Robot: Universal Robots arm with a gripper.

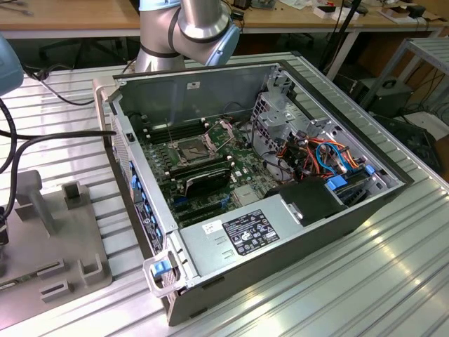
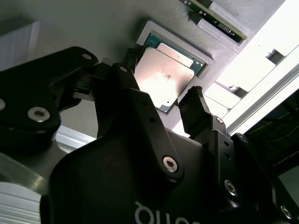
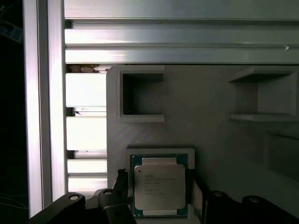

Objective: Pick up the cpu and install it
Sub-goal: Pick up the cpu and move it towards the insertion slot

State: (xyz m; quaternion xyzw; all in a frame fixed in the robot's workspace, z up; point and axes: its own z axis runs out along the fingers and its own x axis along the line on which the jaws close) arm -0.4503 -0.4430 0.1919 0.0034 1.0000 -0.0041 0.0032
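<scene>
Pincer (image 2: 160, 86) work stands at the reach: mine is spread wide, gripping nothing, with one of its fingers (image 2: 196, 109) on each side of the cpu (image 3: 159, 189). The cpu lies flat in a square pocket (image 3: 161, 152) of the grey holder (image 3: 219, 140), close to the holder's edge, with its dull grey lid up and a green rim showing round it.

I judge the holder is there for just this. Its pocket walls keep the chip square and in a known spot, lid up as it must go into a socket, so that I can come down over it without hunting. I hold my pincer wider than the chip so the tips clear its two opposite edges. I line them with those edges rather than the corners, since a thin plate held by its corners would likely twist. Whether either tip already touches the chip I cannot say from the wrist views; a thin gap seems to show on both sides.

The holder itself rests on the ribbed aluminium table (image 3: 177, 42). Beside the holder, toward the exterior view's right, lies the open computer case (image 1: 330, 232). The motherboard's socket (image 1: 191, 149) inside it is well apart from the holder. As I judge it, the cpu is not yet lifted.
</scene>
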